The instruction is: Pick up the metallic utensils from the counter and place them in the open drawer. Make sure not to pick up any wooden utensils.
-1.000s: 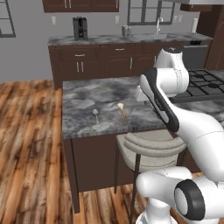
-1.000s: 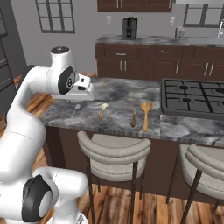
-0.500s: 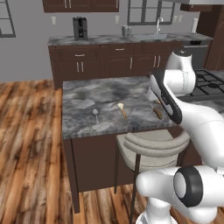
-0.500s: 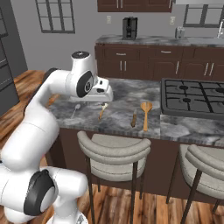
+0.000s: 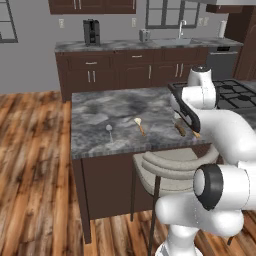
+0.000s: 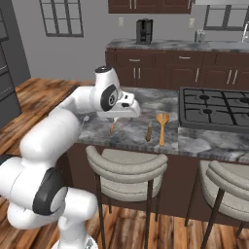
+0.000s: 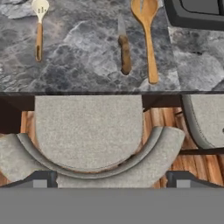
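A silver spoon (image 5: 109,129) with a round head lies on the marbled counter (image 5: 100,107) near its front left. To its right lies a wooden utensil (image 5: 139,125) (image 7: 39,30) with a pale head. Further right are a knife (image 7: 124,46) (image 6: 149,131) with a silver blade and brown handle, and a tan wooden spatula (image 7: 148,35) (image 6: 162,127). My gripper (image 7: 111,181) (image 6: 125,113) hangs above the counter's front edge, over a stool, open and holding nothing. Its fingertips (image 7: 40,179) stand wide apart. The open drawer is out of view.
A black stove (image 6: 214,109) is set into the counter to the right of the utensils. Two grey padded stools (image 6: 127,168) (image 6: 228,187) stand against the counter's front. A back counter with a coffee machine (image 5: 90,31) runs along the wall.
My arm has swung to the right along the counter's front edge, from over the left part to above the wooden utensil and knife. The utensils have not moved.
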